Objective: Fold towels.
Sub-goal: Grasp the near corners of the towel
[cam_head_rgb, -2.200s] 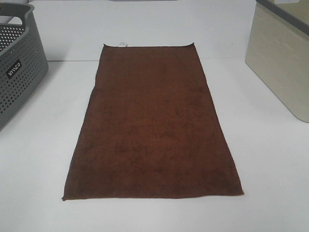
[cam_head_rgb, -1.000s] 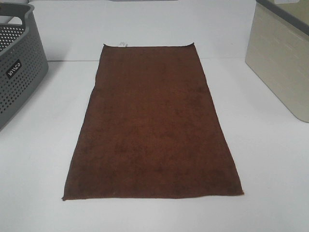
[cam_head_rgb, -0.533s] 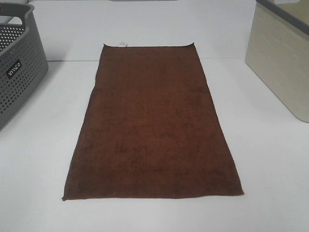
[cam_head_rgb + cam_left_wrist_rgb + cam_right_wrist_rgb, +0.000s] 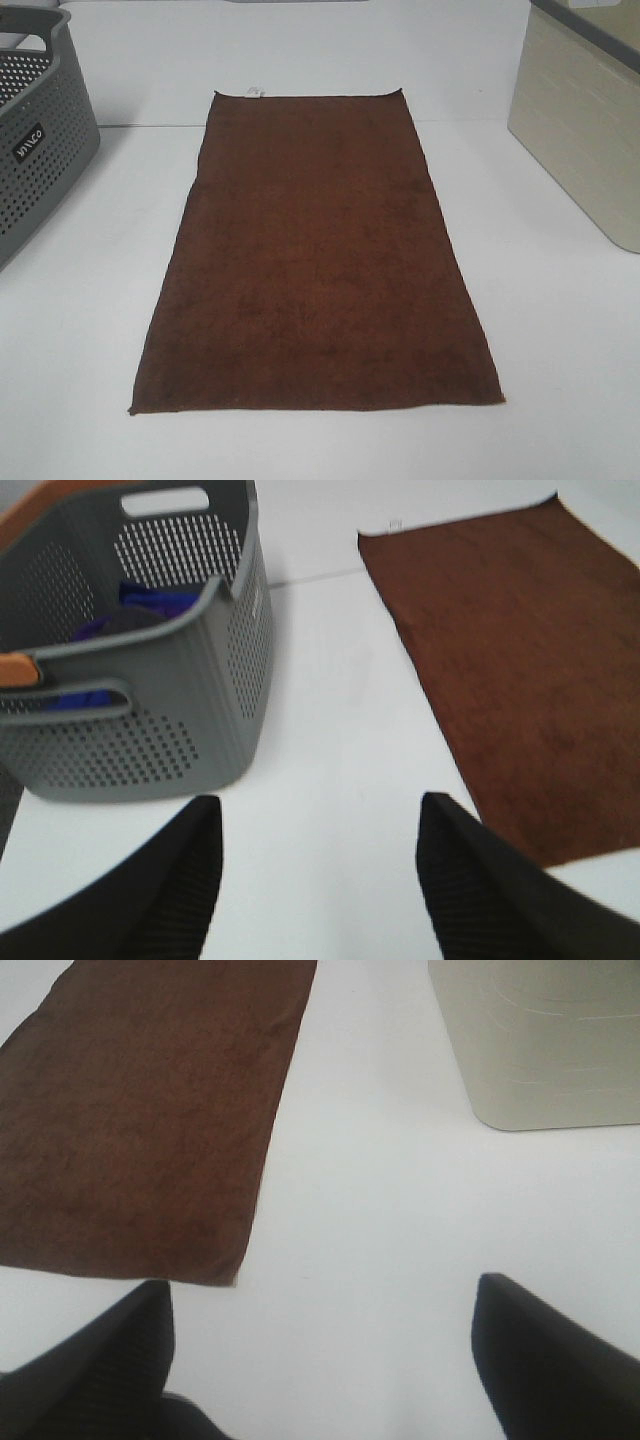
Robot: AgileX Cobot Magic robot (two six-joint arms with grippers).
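Towel (image 4: 318, 255), dark reddish-brown, lies spread flat and unfolded in the middle of the white table (image 4: 80, 330), its long sides running from 6 to 12 o'clock. A small white tag (image 4: 254, 92) peeks out at the far short edge, around 11 o'clock. Off at 10 o'clock from the cloth stands a grey perforated basket (image 4: 40, 130) with a blue cloth (image 4: 140, 605) inside; at 2 o'clock, a beige bin (image 4: 580, 130). Both sit well apart from the towel. The left gripper (image 4: 318, 810) hangs over bare table between basket and towel, jaws spread, holding nothing. The right gripper (image 4: 322, 1285) hovers just off the towel's near corner at 5 o'clock, likewise wide and empty.
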